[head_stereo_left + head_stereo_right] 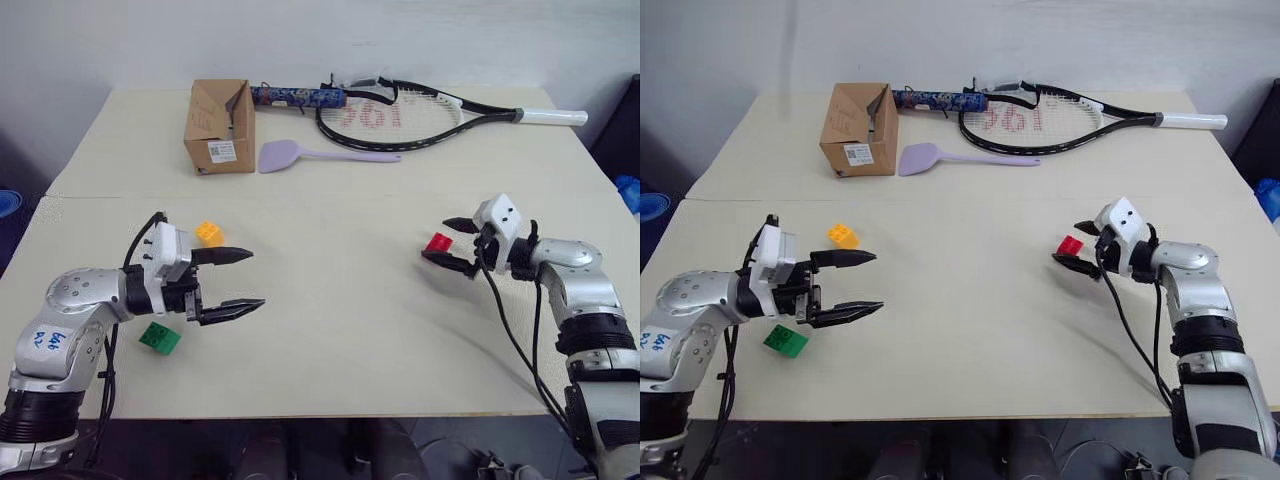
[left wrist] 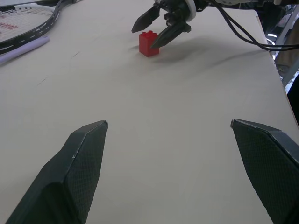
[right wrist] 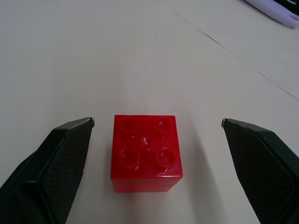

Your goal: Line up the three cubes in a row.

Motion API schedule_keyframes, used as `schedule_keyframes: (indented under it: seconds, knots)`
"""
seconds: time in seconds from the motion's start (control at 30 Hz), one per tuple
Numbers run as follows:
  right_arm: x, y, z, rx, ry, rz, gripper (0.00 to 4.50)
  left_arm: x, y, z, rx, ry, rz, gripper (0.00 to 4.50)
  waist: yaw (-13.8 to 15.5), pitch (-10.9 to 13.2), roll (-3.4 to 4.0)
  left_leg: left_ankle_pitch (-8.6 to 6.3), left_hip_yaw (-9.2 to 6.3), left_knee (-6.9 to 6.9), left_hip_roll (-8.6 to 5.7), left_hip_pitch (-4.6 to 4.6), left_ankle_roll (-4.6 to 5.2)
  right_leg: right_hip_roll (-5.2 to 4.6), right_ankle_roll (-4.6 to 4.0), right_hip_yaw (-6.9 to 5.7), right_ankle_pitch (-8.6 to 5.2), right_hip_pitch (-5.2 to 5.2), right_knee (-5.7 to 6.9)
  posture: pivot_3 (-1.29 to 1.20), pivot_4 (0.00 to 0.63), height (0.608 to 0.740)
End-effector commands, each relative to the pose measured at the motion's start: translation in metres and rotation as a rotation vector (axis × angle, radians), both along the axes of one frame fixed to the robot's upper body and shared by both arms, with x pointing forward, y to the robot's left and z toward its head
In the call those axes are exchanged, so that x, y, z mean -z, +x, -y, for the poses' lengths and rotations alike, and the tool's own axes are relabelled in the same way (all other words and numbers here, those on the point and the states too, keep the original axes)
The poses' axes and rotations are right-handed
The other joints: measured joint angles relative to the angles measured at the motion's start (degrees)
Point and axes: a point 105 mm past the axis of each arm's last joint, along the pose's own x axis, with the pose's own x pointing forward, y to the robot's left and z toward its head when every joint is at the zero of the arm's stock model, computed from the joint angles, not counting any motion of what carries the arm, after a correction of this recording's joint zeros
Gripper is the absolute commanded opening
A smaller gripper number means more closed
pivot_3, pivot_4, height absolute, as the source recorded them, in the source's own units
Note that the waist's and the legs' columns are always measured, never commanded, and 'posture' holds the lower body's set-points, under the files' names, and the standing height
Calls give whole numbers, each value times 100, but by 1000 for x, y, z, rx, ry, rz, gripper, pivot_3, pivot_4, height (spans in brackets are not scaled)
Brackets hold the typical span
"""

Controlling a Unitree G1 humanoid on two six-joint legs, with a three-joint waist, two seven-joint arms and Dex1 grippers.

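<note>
The red cube (image 3: 145,151) stands on the table at the right, studs up. My right gripper (image 3: 158,121) is open around it, one finger on each side, and neither finger touches it. The same pair appears in the left wrist view, the red cube (image 2: 149,43) between the right gripper's fingers (image 2: 143,38). At the left, my left gripper (image 1: 256,278) is open and empty above the table, pointing toward the middle. The orange-yellow cube (image 1: 209,233) lies just beyond that hand. The green cube (image 1: 160,338) lies just in front of it, nearer the table's front edge.
At the back stand a brown cardboard box (image 1: 218,125), a tennis racket (image 1: 400,112) and a purple spatula (image 1: 300,154). A seam (image 1: 330,196) runs across the table top. Bare table lies between the two grippers.
</note>
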Motion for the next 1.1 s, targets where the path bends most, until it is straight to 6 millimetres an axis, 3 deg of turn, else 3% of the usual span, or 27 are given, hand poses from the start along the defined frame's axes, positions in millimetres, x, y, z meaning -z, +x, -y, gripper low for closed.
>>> schedule_keyframes:
  seconds: [0.03, 0.1, 0.3, 0.43, 0.57, 0.67, 0.83, 1.03, 1.1]
  knots:
    - [-9, 4, -2, 3, 28, 45, 4114, -7, -4, 2, 12, 10, 51, 4500, -5, 0, 0, 0, 0, 0, 1, 0, -1, 1, 0, 0, 0, 0, 0, 0, 150, 740]
    - [-6, -2, -8, -51, 30, 37, 3606, -7, -3, 1, 12, 15, 57, 4500, -13, 0, 0, 0, -1, 0, 1, -1, -1, 1, 0, -1, 0, 0, 0, 0, 150, 740]
    - [-8, -9, -9, -121, 23, 47, 1526, -2, -3, 2, 19, 17, 56, 4500, -30, 0, 0, 1, -2, 0, 1, -1, -1, 1, 1, -2, 0, 1, 0, 0, 150, 740]
    - [-23, -21, -24, -267, 27, 66, 1499, 0, -5, 5, 36, 28, 55, 4500, -42, 0, 0, 1, -2, 0, 1, -1, -1, 2, 0, -2, 0, 0, 1, 0, 150, 740]
    - [-40, -57, -68, -597, -30, 82, 1499, 0, -4, 3, 38, 34, 55, 4500, -68, 0, 1, 0, -5, 0, 4, -2, -2, 4, 1, -3, 0, 0, 1, 0, 150, 740]
    - [-23, -77, -86, -755, -154, 19, 1499, 1, -4, 1, 36, 36, 52, 4500, -82, 0, 0, -1, -11, 0, 5, 0, -5, 5, 1, -10, 0, 3, 0, 0, 150, 740]
    - [12, -79, -94, -796, -228, -23, 1499, 13, -6, -1, 40, 72, 48, 4500, -94, 0, 0, -1, -13, 1, -2, -2, -4, -2, 0, -16, 0, 5, -1, 0, 150, 740]
    - [19, -72, -99, -795, -212, -24, 1499, 14, -8, -1, 38, 69, 50, 4500, -105, 0, 0, 0, -20, 9, 0, -9, -4, -1, 0, -24, 0, 4, 1, 0, 150, 740]
    - [23, -75, -95, -781, -199, -130, 2241, 14, -8, -3, 31, 71, 50, 4500, -105, 0, 0, 0, -24, 10, 0, -12, -4, -1, 0, -28, 0, 4, 0, 0, 150, 740]
